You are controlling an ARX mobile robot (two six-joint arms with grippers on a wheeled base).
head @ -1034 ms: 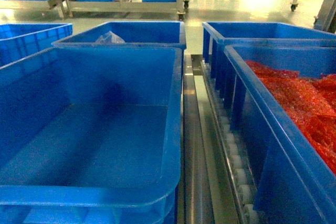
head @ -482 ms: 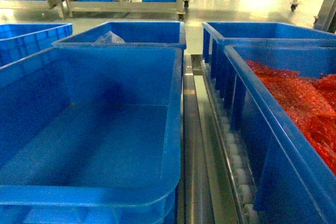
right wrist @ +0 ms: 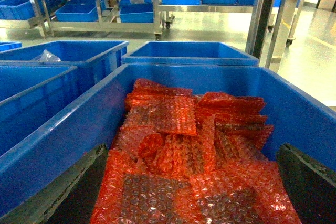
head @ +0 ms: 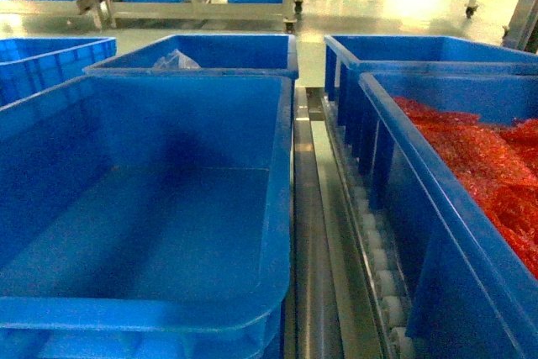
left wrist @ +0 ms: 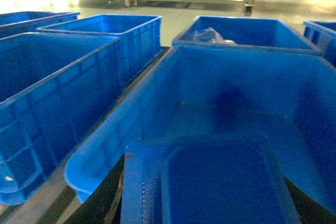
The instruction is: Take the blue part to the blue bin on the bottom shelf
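Two big crates fill my head view: a blue bin on the left w/ a bare-looking floor, and a like crate on the right heaped w/ red bubble-wrapped parts. Between them runs a steel rail w/ white rollers, so these crates sit on a roller rack; can't tell from here if it's the bottom shelf. Neither arm shows in the head view. Left wrist cam looks down into the bare crate; a blue moulded tray-like shape fills the near bottom of that view, likely the small navy-blue part. Dark edges at the bottom corners may be my left end effector, which looks clenched on that shape. Right wrist cam hangs over the red parts; dark finger-like shapes sit well apart at both lower corners, so the right end effector looks released and grasping nothing. The small navy-blue part is likely in my left end effector. Judging by that, the task is near its end: the part, likely grasped and over the bin already, must still be let go. A clear bag sits in the crate behind.
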